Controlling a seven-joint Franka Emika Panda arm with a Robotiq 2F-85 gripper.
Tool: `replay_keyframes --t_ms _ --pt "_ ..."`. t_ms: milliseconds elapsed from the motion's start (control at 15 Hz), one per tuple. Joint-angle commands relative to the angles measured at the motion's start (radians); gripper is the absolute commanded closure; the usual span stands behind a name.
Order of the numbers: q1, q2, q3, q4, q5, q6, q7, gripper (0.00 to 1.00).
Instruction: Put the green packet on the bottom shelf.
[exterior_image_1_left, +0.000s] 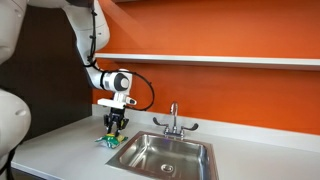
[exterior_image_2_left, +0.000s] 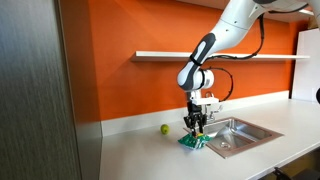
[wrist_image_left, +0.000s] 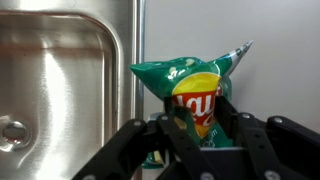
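Note:
The green packet (wrist_image_left: 190, 78), crinkly with a yellow and red logo, lies on the grey countertop just beside the steel sink. It shows in both exterior views (exterior_image_1_left: 105, 141) (exterior_image_2_left: 189, 143). My gripper (wrist_image_left: 200, 120) points straight down on it, its fingers closing in on the packet's middle, low at the counter (exterior_image_1_left: 115, 128) (exterior_image_2_left: 196, 129). The bottom shelf (exterior_image_1_left: 220, 59) (exterior_image_2_left: 200, 55) is a long white board on the orange wall, well above the gripper.
The steel sink (exterior_image_1_left: 165, 155) (exterior_image_2_left: 238, 134) (wrist_image_left: 60, 80) lies right beside the packet, with a faucet (exterior_image_1_left: 173, 122) behind it. A small yellow-green ball (exterior_image_2_left: 165, 128) sits on the countertop (exterior_image_2_left: 130, 150) near the wall. A dark cabinet side (exterior_image_2_left: 40, 90) stands at the counter's end.

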Motion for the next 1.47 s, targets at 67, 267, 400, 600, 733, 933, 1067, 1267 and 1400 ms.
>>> replay_keyframes --t_ms 67,267,400,600,733,933,1067,1267,1400 --pt "-0.03 0.026 0.018 0.025 0.046 -0.007 -0.055 0.59" --pt "-0.035 0.037 0.017 0.029 0.057 -0.01 -0.064 0.69" --pt "-0.037 0.042 0.016 0.033 0.058 -0.011 -0.062 0.95" --pt "-0.037 0.044 0.015 0.034 0.056 -0.011 -0.059 1.0" --pt "-0.038 0.044 0.015 0.036 0.055 -0.01 -0.059 1.0" --pt "-0.039 0.043 0.015 0.036 0.056 -0.009 -0.058 1.0" --pt "-0.038 0.036 0.014 0.036 0.052 -0.013 -0.054 1.0" --pt "-0.033 0.01 0.01 0.039 0.038 -0.022 -0.041 1.0" --pt "-0.029 -0.005 0.009 0.042 0.031 -0.028 -0.034 1.0"
